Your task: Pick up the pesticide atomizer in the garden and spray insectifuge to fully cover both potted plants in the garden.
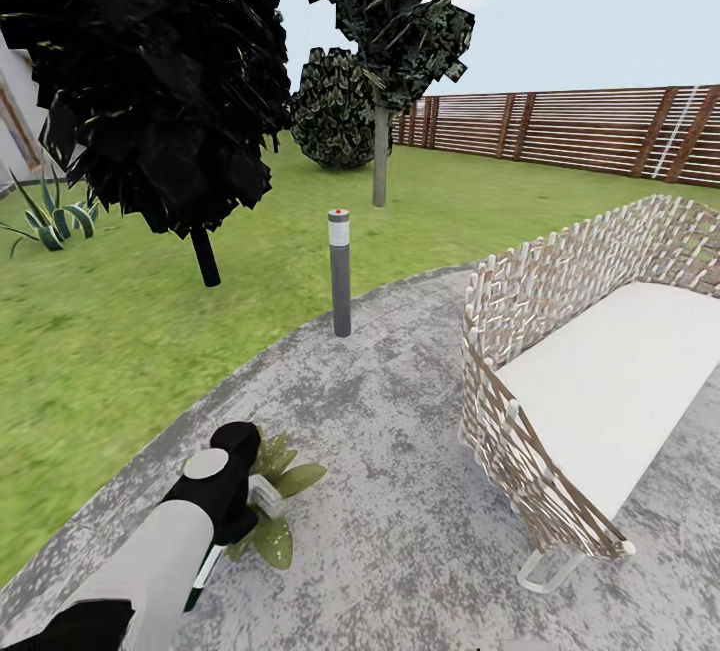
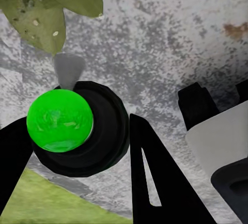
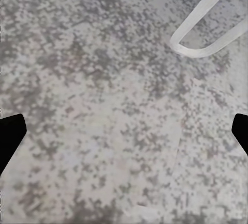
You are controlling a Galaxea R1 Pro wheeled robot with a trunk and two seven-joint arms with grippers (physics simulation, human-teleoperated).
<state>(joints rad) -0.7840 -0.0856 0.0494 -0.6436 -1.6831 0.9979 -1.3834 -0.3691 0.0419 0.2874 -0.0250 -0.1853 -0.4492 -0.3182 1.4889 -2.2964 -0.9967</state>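
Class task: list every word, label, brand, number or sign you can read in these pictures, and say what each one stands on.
None: no readable text in any view.
The pesticide atomizer shows a white strip, too small to show any lettering.
The bollard lamp carries only a red dot.

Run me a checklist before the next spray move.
1. Pesticide atomizer held in left tool, a finger on either side: ok.
2. Pale nozzle pointing at the potted plant: ok.
3. Plant fully covered: cannot tell; pale specks on some leaves.
4. Where the second plant stands: cannot tell.
5. Right tool open over the paving: ok.
6. Woven bench apart from the left arm: ok.
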